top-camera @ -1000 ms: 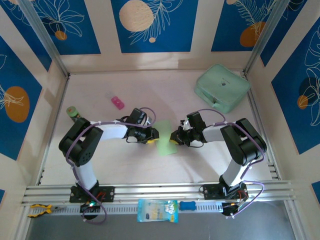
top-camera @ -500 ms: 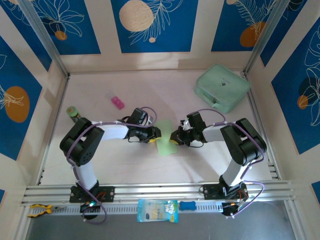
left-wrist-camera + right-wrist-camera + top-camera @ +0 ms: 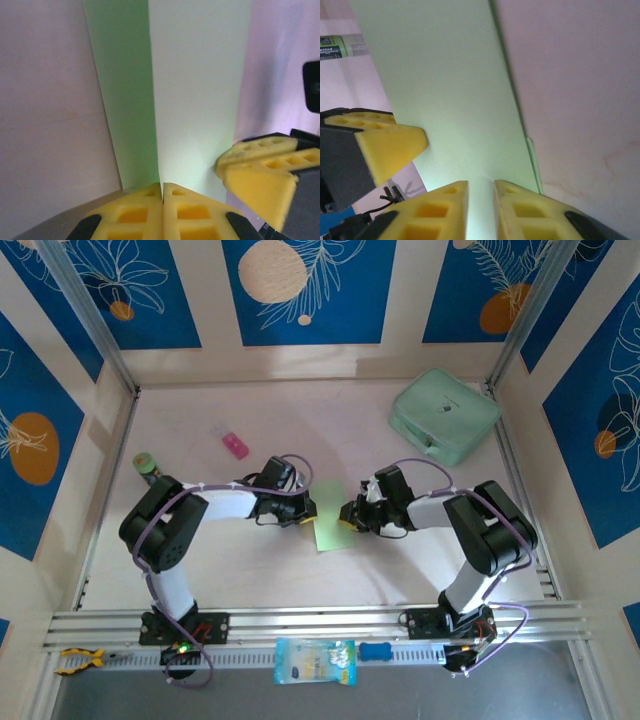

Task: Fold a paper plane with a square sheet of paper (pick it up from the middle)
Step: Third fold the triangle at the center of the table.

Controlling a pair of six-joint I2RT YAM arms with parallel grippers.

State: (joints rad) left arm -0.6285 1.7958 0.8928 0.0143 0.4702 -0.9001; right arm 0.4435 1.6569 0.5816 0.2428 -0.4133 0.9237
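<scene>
Now, left gripper [image 3: 162, 192] pinched shut on the half-folded square sheet of paper [image 3: 329, 529] at mid table [image 3: 250, 575]; right gripper [image 3: 481, 185] had its fingers narrowly apart around the opposite edge. A one-sided tug might skew the crease.

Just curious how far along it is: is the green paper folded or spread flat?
Folded. The square sheet of paper shows a straight lengthwise crease, and a second layer's edge peeks out.

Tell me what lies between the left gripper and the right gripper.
The top external view shows the folded pale-green sheet of paper between the left gripper and the right gripper. Each wrist view shows it too.
</scene>
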